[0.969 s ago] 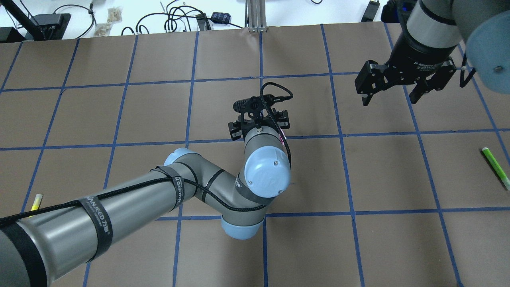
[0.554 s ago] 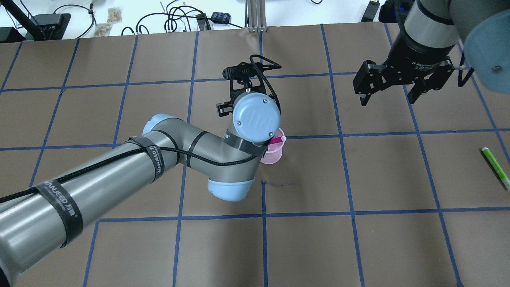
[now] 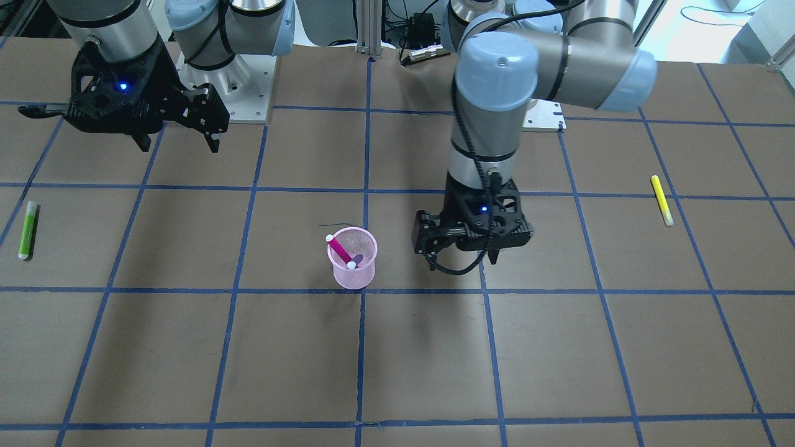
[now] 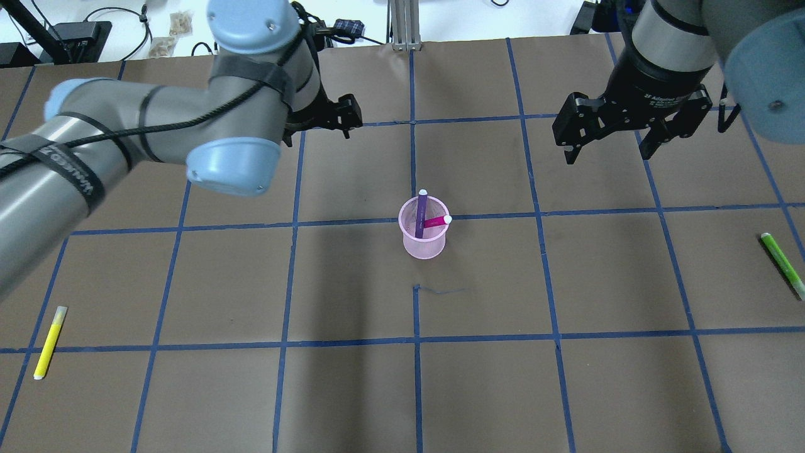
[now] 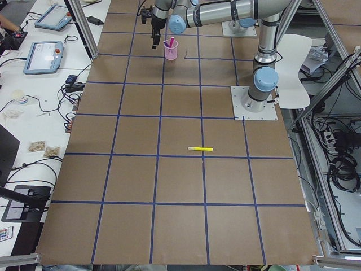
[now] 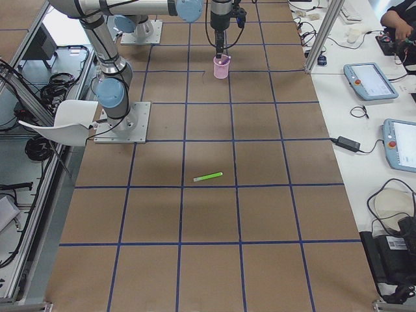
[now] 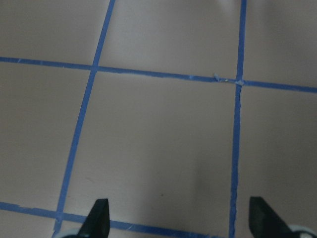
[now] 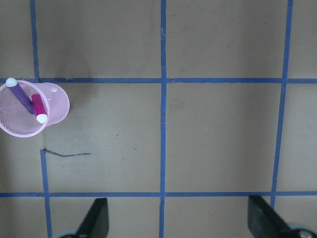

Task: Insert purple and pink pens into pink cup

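The pink mesh cup (image 4: pixel 425 244) stands upright near the table's middle. It also shows in the front view (image 3: pixel 353 273) and the right wrist view (image 8: pixel 52 106). The purple pen (image 4: pixel 420 211) and the pink pen (image 4: pixel 435 221) both stand inside it, leaning on the rim. My left gripper (image 3: pixel 461 259) is open and empty, a little beyond the cup and to its left in the overhead view. Its wrist view shows only bare table between the fingertips (image 7: pixel 97 218). My right gripper (image 4: pixel 607 154) is open and empty, hovering to the far right of the cup.
A green pen (image 4: pixel 783 264) lies near the table's right edge. A yellow pen (image 4: pixel 49 341) lies near the left edge. The brown table (image 4: pixel 490 377) carries a blue tape grid. Cables and boxes lie beyond the far edge.
My left arm has swung away from over the cup toward the far left, uncovering the cup with both pens in it. The right gripper has barely shifted.
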{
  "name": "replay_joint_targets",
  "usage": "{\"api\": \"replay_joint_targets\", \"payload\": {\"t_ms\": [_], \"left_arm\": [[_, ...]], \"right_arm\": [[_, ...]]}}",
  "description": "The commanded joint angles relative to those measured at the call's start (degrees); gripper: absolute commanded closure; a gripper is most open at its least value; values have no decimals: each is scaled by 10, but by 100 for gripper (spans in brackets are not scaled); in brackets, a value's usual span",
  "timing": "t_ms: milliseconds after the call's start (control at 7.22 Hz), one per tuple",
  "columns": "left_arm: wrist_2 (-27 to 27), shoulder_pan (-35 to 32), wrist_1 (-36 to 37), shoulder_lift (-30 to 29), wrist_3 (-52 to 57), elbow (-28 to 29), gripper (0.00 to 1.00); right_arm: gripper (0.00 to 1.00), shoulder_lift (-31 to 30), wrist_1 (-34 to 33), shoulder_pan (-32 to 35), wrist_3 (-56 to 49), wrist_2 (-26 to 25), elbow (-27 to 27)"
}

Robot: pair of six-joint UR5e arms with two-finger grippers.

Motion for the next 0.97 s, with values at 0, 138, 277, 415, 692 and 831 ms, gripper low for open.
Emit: {"api": "replay_joint_targets", "payload": {"t_ms": [0, 138, 277, 415, 692, 831], "left_arm": [[-35, 54, -204, 48, 68, 71, 0], [-36, 55, -260, 53, 68, 106, 0], [-34, 47, -291, 53, 77, 126, 0], [-31, 46, -329, 68, 95, 127, 0], [-29, 65, -325, 103, 174, 82, 0], [-27, 65, -272, 105, 171, 65, 0]], "right_arm": [[0, 0, -3, -1, 0, 1, 3], [0, 1, -4, -2, 0, 1, 4], [0, 1, -6, -2, 0, 1, 3], [0, 0, -6, -3, 0, 1, 3], [0, 1, -9, -4, 0, 2, 3], [0, 0, -7, -4, 0, 1, 3]]}}
